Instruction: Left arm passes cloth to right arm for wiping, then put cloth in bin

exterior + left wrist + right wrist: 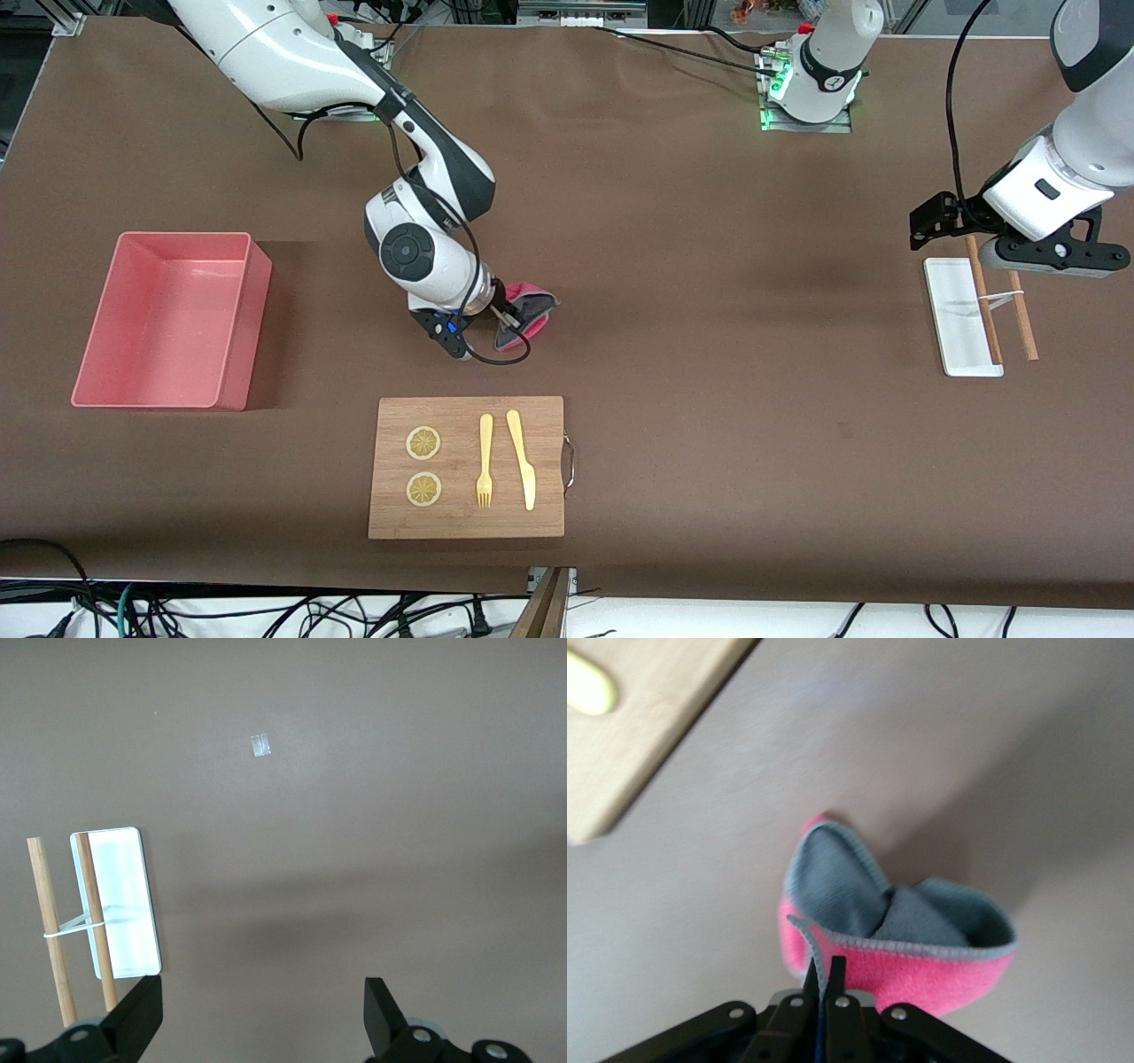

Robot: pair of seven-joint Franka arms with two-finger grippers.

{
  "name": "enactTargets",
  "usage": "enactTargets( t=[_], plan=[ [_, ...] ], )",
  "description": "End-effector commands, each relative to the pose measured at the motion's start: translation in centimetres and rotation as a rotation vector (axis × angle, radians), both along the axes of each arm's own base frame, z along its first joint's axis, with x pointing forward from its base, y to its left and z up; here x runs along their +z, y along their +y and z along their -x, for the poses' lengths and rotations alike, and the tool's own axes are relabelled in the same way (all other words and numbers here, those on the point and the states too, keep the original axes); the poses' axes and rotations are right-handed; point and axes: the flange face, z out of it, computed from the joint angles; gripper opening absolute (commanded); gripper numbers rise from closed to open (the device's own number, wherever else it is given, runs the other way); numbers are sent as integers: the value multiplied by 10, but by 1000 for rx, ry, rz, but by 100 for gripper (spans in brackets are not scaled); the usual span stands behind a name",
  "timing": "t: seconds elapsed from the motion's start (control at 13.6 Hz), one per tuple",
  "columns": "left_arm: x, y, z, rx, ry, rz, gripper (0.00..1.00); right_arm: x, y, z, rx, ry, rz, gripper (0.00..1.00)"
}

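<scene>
Cloth [921, 979] is coloured pink outside, grey inside. Bin [168, 321] is pink. Table [709, 372] is brown. Board [467, 467] is tan wood, with yellow fork [485, 461] and knife [522, 458]. Tray [959, 315] is white.

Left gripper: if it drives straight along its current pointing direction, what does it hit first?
Probably bare table. The left gripper is open, pointing down, with only brown surface between its fingers. The white tray and banded wooden sticks lie off to one side, seemingly outside that line, though depth is unclear.
</scene>
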Motion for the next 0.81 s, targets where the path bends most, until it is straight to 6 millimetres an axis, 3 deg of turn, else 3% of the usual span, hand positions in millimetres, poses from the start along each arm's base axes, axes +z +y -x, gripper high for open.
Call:
enactTargets(
  t=[0.0,0.44,0.73],
  plan=[
    [2,-4,0,-23,-8,8,100,-3,-51,-20,128,41,61,0],
    [2,-3,1,-26,0,8,100,9,-178,-50,369,125,134,0],
    [1,-3,0,-25,-2,8,100,17,-247,-61,475,150,139,0]
  ],
)
